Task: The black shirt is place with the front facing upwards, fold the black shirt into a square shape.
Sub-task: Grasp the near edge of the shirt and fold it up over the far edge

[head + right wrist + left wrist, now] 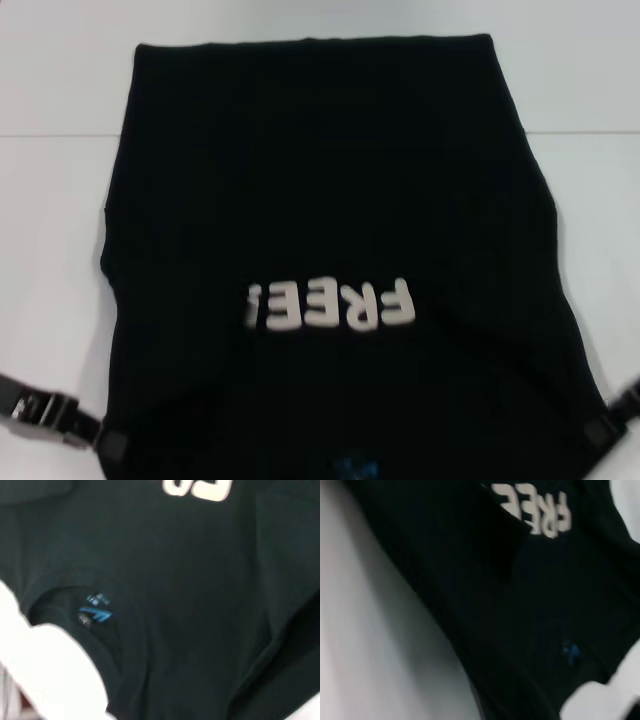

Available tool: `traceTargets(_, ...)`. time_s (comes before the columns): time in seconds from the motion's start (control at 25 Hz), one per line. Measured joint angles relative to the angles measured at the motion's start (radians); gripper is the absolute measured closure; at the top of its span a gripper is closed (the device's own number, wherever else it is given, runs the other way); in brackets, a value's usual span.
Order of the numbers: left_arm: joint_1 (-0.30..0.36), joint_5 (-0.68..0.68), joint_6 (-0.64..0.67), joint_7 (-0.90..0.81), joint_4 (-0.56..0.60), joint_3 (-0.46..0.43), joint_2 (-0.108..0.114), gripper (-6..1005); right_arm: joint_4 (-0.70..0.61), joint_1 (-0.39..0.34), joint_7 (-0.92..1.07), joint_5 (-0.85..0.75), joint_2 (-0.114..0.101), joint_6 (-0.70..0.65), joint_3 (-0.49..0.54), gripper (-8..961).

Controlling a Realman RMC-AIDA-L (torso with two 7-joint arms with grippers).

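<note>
Black shirt point(190, 605): right wrist view shows collar best.

Lighting: even, bright overhead; white table point(60, 200) slightly washed out. Black shirt point(320, 180) rendered near-featureless, folds barely legible. Both wrist views soft, blurred; grey shadow beside the shirt's edge.
</note>
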Motion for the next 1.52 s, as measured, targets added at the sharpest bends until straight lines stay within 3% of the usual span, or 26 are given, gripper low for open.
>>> traceTargets(0.16,0.005,0.012,0.131,0.061,-0.047,0.017,0.013,967,0.000,-0.018,-0.101,-0.013,-0.007,-0.132,-0.060,888)
traceTargets(0.4,0.008,0.012,0.161,0.136,-0.122,0.108,-0.002,967,0.003,-0.038,-0.143,-0.091,0.036,-0.149,-0.064,888)
traceTargets(0.52,-0.006,0.000,0.145,0.128,-0.116,0.081,-0.009,967,0.009,-0.040,-0.142,-0.087,0.040,-0.124,-0.002,888)
traceTargets(0.68,-0.033,-0.003,0.090,0.072,-0.082,-0.040,0.008,968,0.010,-0.037,-0.118,-0.085,0.018,-0.096,0.185,888)
traceTargets(0.8,-0.062,-0.017,-0.006,0.007,-0.072,-0.164,0.027,968,0.010,-0.030,-0.072,-0.065,-0.010,-0.058,0.348,888)
traceTargets(0.88,-0.076,-0.040,-0.085,-0.024,-0.072,-0.232,0.035,968,0.009,-0.037,-0.022,0.043,-0.034,0.011,0.468,888)
traceTargets(0.96,-0.085,-0.075,-0.184,-0.042,-0.073,-0.291,0.035,968,0.011,-0.042,-0.013,0.083,-0.039,0.043,0.488,888)
traceTargets(1.16,-0.072,-0.216,-0.443,-0.049,-0.088,-0.368,-0.006,968,0.067,-0.081,-0.001,0.311,-0.034,0.267,0.525,889)
traceTargets(1.36,-0.041,-0.371,-0.583,0.001,-0.108,-0.379,-0.061,968,0.135,-0.094,-0.071,0.430,0.010,0.457,0.517,889)
traceTargets(1.44,-0.041,-0.396,-0.613,0.021,-0.114,-0.375,-0.073,968,0.139,-0.090,-0.087,0.435,0.020,0.485,0.517,889)
traceTargets(1.48,-0.043,-0.400,-0.628,0.030,-0.117,-0.374,-0.076,968,0.143,-0.075,-0.119,0.438,0.043,0.545,0.516,889)
traceTargets(1.52,-0.047,-0.401,-0.641,0.037,-0.120,-0.372,-0.079,968,0.143,-0.069,-0.127,0.438,0.048,0.557,0.516,889)
